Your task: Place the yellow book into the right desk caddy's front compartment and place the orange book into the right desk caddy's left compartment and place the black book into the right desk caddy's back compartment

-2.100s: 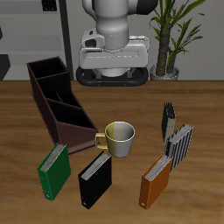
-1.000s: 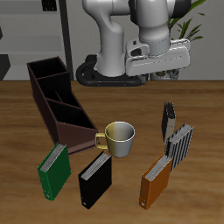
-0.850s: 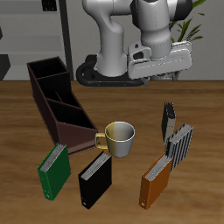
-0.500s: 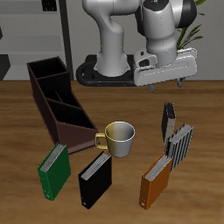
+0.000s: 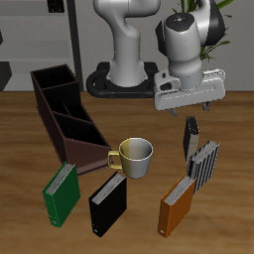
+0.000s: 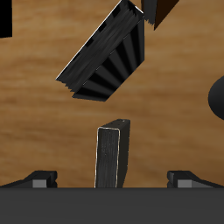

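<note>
Claw [image 5: 194, 106] hangs open in the air, fingers spread wide and holding nothing, directly above the yellow book [image 5: 190, 136], which stands upright on the counter [image 5: 233, 218] beneath it with a striped book [image 5: 203, 164] just beyond. Farther out from the claw toward the counter's front edge stand the orange book [image 5: 178, 205] and the black book [image 5: 107, 204], a mug [image 5: 133, 157] sitting between the claw and the black one. Well off to the claw's side lies the right desk caddy [image 5: 67, 111], with a green book [image 5: 62, 191] near its low slanted end.
</note>
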